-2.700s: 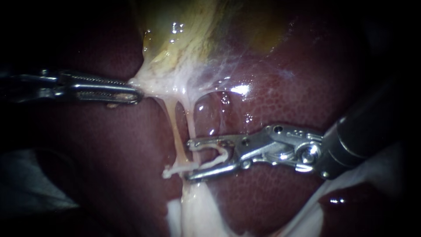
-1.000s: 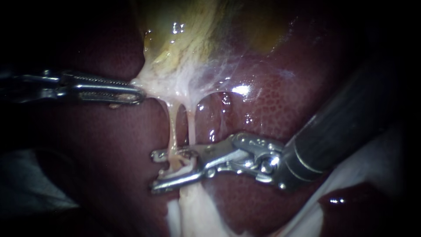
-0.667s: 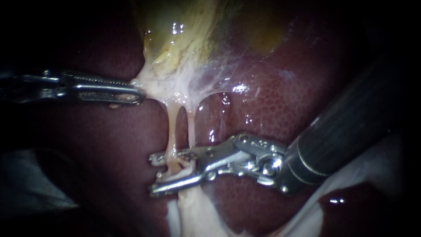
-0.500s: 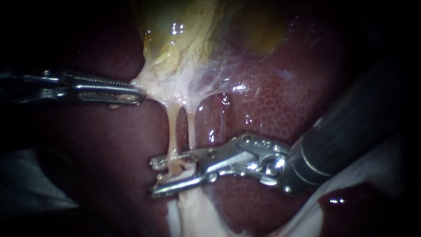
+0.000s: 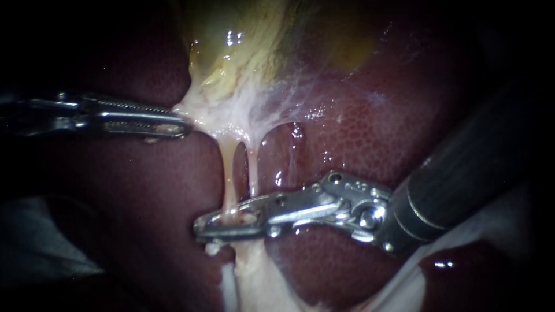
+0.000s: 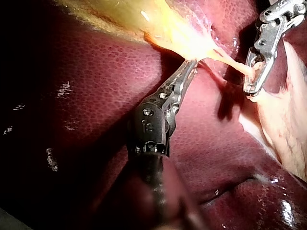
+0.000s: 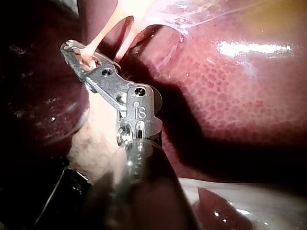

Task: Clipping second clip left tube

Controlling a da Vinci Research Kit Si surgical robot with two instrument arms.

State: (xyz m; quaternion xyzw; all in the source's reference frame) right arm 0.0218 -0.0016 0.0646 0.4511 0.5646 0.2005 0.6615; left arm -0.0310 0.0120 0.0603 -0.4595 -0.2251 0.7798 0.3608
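Observation:
Two pale tubes run down from the yellow gallbladder (image 5: 254,40) over the dark red liver (image 5: 370,138). My left instrument (image 5: 182,126) comes in level from the left, its jaws shut on the whitish tissue at the gallbladder's lower end; the left wrist view shows that grip (image 6: 192,64). My right instrument (image 5: 222,222) reaches across from the right, its jaws shut on the left tube (image 5: 229,173) low down. The right tube (image 5: 252,167) passes behind those jaws. A small white piece (image 5: 211,248) shows just under them. The right wrist view has the same grip (image 7: 72,50) on the tube (image 7: 103,31).
Pale fatty tissue (image 5: 260,277) continues below the jaws. White gauze (image 5: 497,225) lies at the lower right beneath the right instrument's dark shaft (image 5: 462,179). Liver surrounds the tubes on both sides.
My right instrument slid left from the right tube until its open jaws straddled the left tube, then shut on it. The left instrument held still.

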